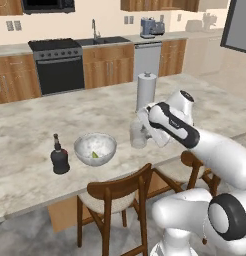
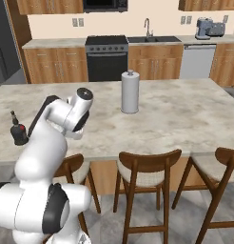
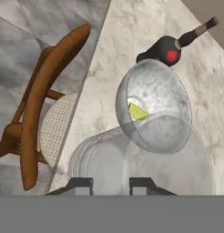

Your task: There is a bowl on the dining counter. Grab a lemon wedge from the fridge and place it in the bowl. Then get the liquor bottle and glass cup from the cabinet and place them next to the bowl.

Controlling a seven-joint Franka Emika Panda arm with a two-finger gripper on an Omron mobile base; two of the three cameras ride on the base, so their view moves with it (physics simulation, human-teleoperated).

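A grey marbled bowl [image 1: 95,148] stands near the dining counter's front edge, with a yellow-green lemon wedge [image 1: 95,155] in it. The dark liquor bottle [image 1: 59,157] stands upright just left of the bowl. Right of the bowl, the clear glass cup [image 1: 137,136] is at counter level, and my gripper [image 1: 144,127] is open over it from the right. In the hand view the glass cup [image 3: 145,164] sits between my fingertips [image 3: 79,184], with the bowl [image 3: 152,91], the lemon wedge [image 3: 137,111] and the bottle [image 3: 170,48] beyond it. In the right base view the bottle [image 2: 16,131] stands left of my arm.
A paper towel roll [image 1: 146,90] stands upright on the counter behind my hand. Wooden stools [image 1: 117,200] are tucked under the counter's front edge. A stove [image 1: 57,65], a sink and cabinets line the far wall.
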